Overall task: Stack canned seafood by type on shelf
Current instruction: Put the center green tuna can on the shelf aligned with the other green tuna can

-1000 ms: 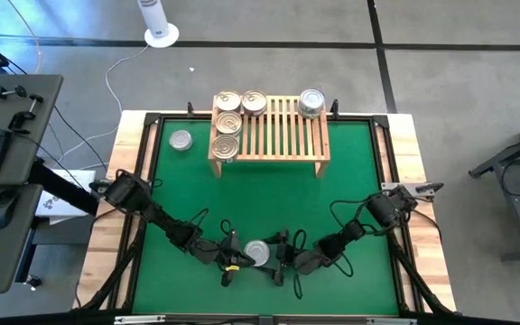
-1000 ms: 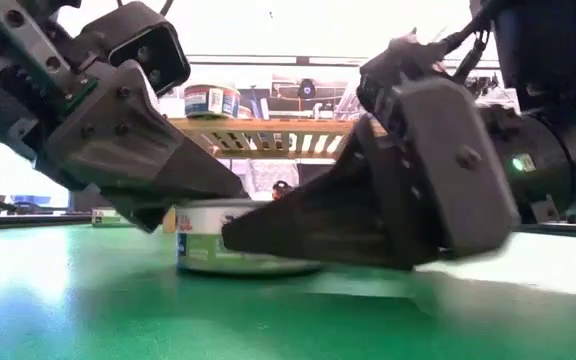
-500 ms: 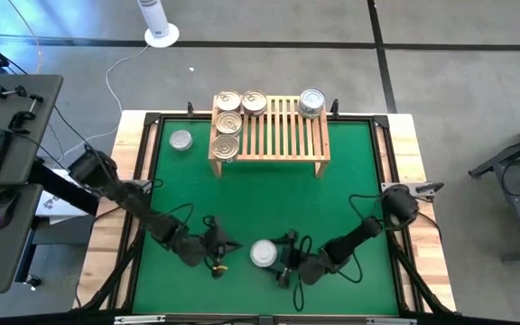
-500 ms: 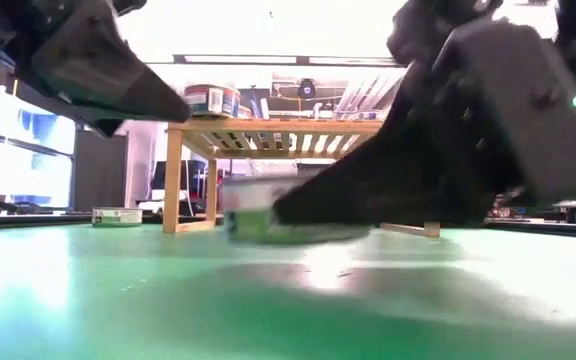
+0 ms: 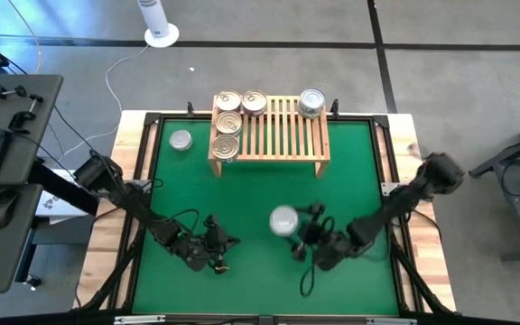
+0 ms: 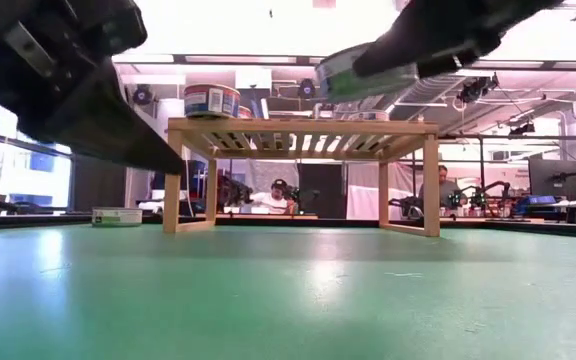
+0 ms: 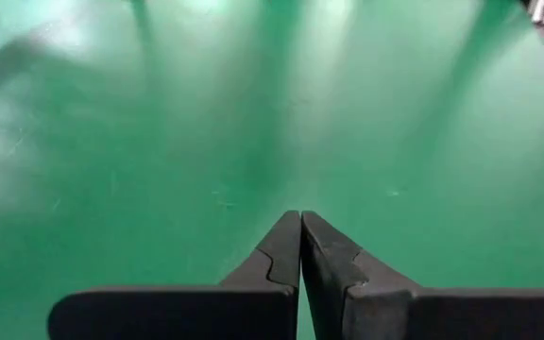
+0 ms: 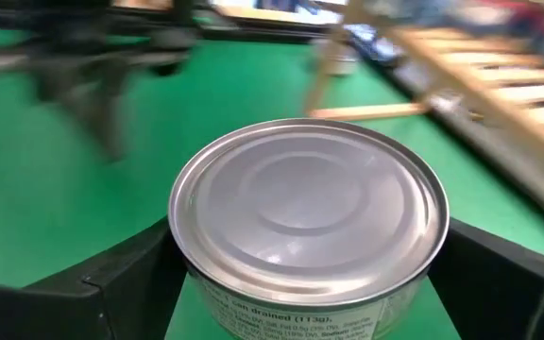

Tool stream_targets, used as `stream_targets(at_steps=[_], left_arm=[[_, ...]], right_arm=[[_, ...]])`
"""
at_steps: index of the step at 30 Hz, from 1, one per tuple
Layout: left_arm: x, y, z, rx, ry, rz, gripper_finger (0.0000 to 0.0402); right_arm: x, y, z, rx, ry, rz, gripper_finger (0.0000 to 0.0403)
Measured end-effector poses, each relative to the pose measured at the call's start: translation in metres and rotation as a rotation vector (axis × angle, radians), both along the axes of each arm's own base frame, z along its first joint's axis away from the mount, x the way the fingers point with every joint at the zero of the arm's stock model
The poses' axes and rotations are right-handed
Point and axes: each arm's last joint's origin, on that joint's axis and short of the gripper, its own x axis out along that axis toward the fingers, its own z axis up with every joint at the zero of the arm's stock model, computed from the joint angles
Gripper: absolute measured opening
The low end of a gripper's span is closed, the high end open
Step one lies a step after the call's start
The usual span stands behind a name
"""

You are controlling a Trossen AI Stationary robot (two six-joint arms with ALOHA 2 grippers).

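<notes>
My right gripper (image 5: 294, 233) is shut on a silver-topped tin (image 5: 283, 219) and carries it above the green mat, near the middle. The low view shows that tin (image 6: 363, 68) tilted, at about the height of the shelf top. The light-wood shelf (image 5: 283, 135) stands at the far edge; four gold-tan tins (image 5: 227, 123) and one silver one (image 5: 311, 102) rest on its slats. Another silver tin (image 5: 181, 141) sits on the mat left of the shelf. My left gripper (image 5: 224, 242) is shut and holds nothing, low over the mat's near left part. My right gripper pinches the tin by its round side wall (image 8: 201, 297), with one finger (image 8: 126, 279) on each opposite side. The fingers come level from the table's right side. The tin is lifted clear of the mat, silver top up and somewhat tilted.
Bare slats (image 5: 287, 122) lie between the tin rows on the shelf. The green mat (image 5: 251, 194) between shelf and grippers is open. A black frame (image 5: 391, 190) edges the mat. People sit at desks (image 6: 280, 196) in the room behind.
My right gripper has lifted the silver tin off the mat and carried it up and toward the far edge. My left gripper, which was beside the tin a second ago, has drawn back toward the table's left.
</notes>
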Motion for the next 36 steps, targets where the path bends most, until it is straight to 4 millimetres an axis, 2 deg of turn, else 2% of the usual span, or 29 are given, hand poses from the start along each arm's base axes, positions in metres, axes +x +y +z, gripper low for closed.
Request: stream_targets(at_steps=[3, 8, 12, 16, 20, 27, 33, 36], left_arm=[[0.003, 0.0, -0.008, 0.002, 0.0, 0.007, 0.0], [0.013, 0.002, -0.019, 0.019, -0.019, 0.004, 0.0], [0.024, 0.01, -0.015, -0.016, -0.081, 0.023, 0.0], [0.035, 0.02, -0.009, -0.001, -0.1, -0.059, 0.0], [0.043, 0.03, -0.006, 0.007, -0.114, -0.112, 0.0], [0.05, 0.047, 0.006, 0.043, -0.126, -0.148, 0.0], [0.054, 0.062, 0.026, 0.085, -0.176, -0.128, 0.0], [0.065, 0.076, 0.052, 0.064, -0.219, -0.101, 0.0]], right_arm=[[-0.006, -0.034, 0.026, -0.021, 0.03, -0.078, 0.0378], [-0.01, -0.1, 0.057, -0.028, 0.084, -0.175, 0.0378], [-0.009, -0.153, 0.068, 0.02, 0.118, -0.2, 0.0379], [-0.01, -0.192, 0.07, 0.037, 0.159, -0.218, 0.0379], [-0.015, -0.215, 0.072, 0.032, 0.173, -0.239, 0.0381], [-0.028, -0.246, 0.067, 0.285, 0.181, -0.242, 0.0396], [-0.033, -0.252, 0.067, 0.318, 0.205, -0.241, 0.0398], [-0.036, -0.251, 0.07, 0.311, 0.203, -0.236, 0.0398]])
